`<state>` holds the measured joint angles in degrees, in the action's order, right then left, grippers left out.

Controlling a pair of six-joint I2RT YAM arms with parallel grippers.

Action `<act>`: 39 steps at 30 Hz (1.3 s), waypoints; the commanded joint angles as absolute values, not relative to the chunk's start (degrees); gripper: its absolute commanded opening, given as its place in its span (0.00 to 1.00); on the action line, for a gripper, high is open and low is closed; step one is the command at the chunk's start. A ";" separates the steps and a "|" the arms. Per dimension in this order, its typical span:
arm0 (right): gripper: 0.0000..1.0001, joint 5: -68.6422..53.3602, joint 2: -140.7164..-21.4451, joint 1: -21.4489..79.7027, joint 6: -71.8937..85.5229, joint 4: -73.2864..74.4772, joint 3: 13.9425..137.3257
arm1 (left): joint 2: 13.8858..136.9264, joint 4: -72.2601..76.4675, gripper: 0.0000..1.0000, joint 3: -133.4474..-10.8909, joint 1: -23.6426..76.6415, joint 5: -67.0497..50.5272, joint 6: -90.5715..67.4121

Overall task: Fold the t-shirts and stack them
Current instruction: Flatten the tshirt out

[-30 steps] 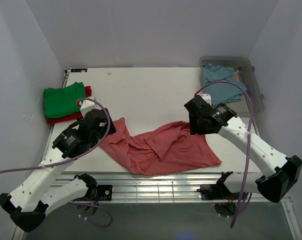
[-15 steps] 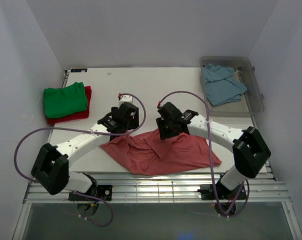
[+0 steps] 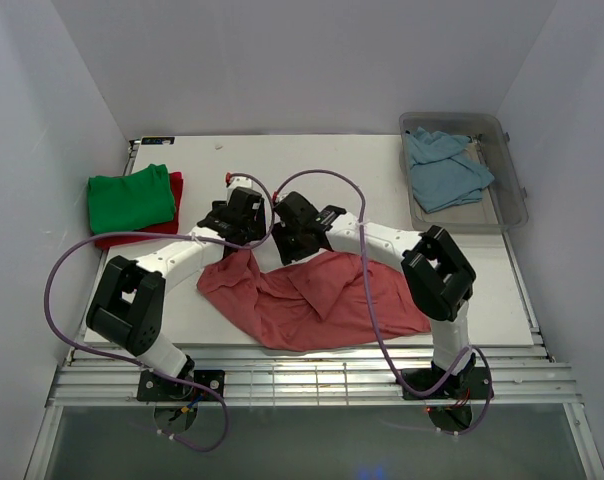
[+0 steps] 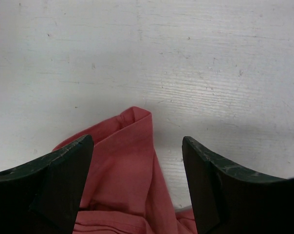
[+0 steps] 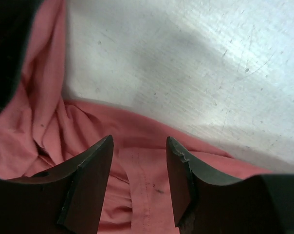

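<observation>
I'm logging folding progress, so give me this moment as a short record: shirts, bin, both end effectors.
in work: salmon-pink shirt, crumpled and unfolded on the table, near middle
stack: green shirt folded on top of red shirt, left side
waiting: light blue shirt bunched in clear bin, far right
left end effector: open, over a corner of the pink shirt
right end effector: open, over the pink shirt's far edge

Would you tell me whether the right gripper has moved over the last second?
Yes: the right gripper has swung leftward, away from the clear bin.
</observation>
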<state>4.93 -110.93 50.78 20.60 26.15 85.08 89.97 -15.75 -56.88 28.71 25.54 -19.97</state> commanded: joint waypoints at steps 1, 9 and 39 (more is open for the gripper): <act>0.54 7.73 -112.85 53.26 18.72 30.84 88.15 | 88.77 -14.24 0.84 -56.69 28.83 24.43 -19.69; 0.54 11.51 -109.60 55.72 18.63 33.57 82.45 | 88.42 -13.36 0.84 -54.32 28.56 23.20 -20.39; 0.33 12.38 -117.60 56.16 19.60 33.31 87.10 | 85.69 -12.92 0.84 -52.21 26.19 22.15 -20.92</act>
<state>10.59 -116.77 56.01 18.96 31.59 85.45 89.19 -14.28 -52.84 26.50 23.05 -20.88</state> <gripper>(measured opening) 0.378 0.842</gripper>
